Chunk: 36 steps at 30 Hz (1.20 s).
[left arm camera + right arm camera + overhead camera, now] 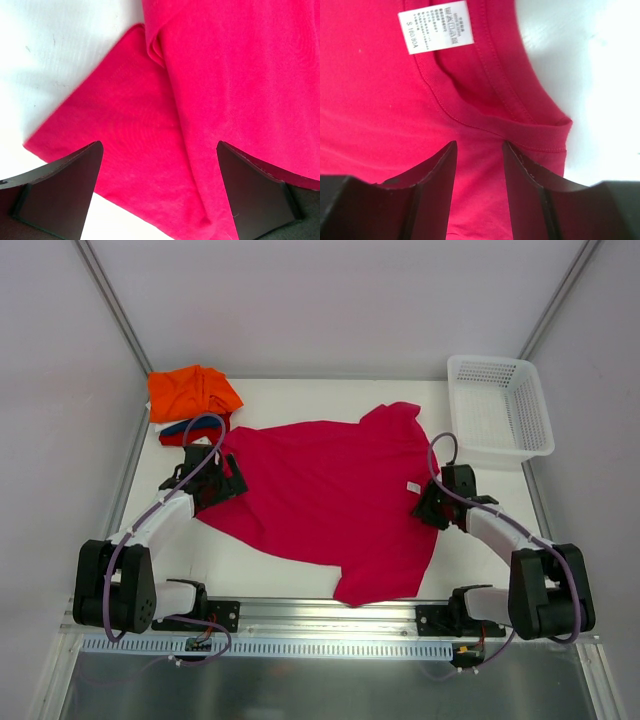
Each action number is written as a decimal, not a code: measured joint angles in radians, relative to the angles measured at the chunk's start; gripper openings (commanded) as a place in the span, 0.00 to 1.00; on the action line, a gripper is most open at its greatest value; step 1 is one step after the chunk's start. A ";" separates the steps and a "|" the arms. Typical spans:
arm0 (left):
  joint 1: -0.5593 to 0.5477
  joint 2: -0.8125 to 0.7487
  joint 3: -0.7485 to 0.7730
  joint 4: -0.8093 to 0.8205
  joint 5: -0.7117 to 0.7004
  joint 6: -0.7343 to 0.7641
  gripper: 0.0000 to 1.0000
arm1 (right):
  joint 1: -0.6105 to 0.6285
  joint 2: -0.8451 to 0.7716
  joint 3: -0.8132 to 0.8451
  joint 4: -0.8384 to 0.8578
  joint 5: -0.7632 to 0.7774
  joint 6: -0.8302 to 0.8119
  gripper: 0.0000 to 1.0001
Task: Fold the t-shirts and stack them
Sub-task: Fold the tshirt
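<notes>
**Asker:** What does the overhead view show?

**Robot:** The magenta-pink t-shirt (pixel 330 500) lies spread and rumpled on the middle of the counter (pixel 320 395). My left jaws are at its left edge and my right jaws at its collar side. A folded orange t-shirt (pixel 192 392) tops the dark blue and red ones (pixel 176 433) in the far left corner. A white basket (pixel 500 405) stands at the far right.

**Asker:** And the left wrist view?

**Robot:** My left jaws gape wide over a doubled flap (pixel 120 130) of pink cloth and hold nothing. If I closed here I might catch only one layer, and the fold would come out skewed.

**Asker:** The right wrist view?

**Robot:** My right jaws stand half-parted and grip nothing. Their tips are just short of the collar (pixel 485 122), near the size label (pixel 436 26). Pinching the ribbing alone could stretch it or drag the whole shirt askew.
</notes>
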 measured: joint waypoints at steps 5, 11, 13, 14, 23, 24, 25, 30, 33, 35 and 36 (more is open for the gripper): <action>0.000 0.000 0.000 0.000 0.007 0.000 0.99 | -0.089 0.019 0.009 0.019 -0.026 -0.023 0.46; 0.000 0.000 0.000 0.000 0.008 0.003 0.99 | -0.190 0.019 0.010 0.021 -0.040 -0.047 0.46; 0.000 0.000 0.000 0.000 0.012 0.003 0.99 | -0.224 0.020 0.013 0.017 -0.043 -0.055 0.46; 0.000 0.000 0.000 0.000 0.014 0.003 0.99 | -0.236 0.022 0.015 0.014 -0.042 -0.057 0.46; 0.000 0.000 0.000 0.000 0.039 0.003 0.99 | -0.284 0.100 0.089 -0.006 -0.044 -0.082 0.45; 0.000 -0.001 0.000 0.000 0.040 0.003 0.99 | -0.284 0.102 0.092 -0.008 -0.046 -0.085 0.45; 0.000 -0.002 0.000 0.000 0.041 0.003 0.99 | -0.284 0.101 0.093 -0.008 -0.048 -0.089 0.45; 0.000 -0.037 -0.019 0.006 0.043 0.003 0.98 | -0.252 0.049 0.094 -0.032 -0.041 -0.114 0.46; 0.000 -0.071 -0.040 0.006 0.057 0.003 0.97 | -0.206 -0.028 0.095 -0.055 -0.035 -0.136 0.46; 0.000 -0.096 -0.053 0.006 0.063 0.002 0.95 | -0.174 -0.077 0.099 -0.076 -0.030 -0.151 0.46; 0.000 -0.109 -0.060 0.006 0.064 0.001 0.94 | -0.161 -0.097 0.103 -0.086 -0.027 -0.159 0.46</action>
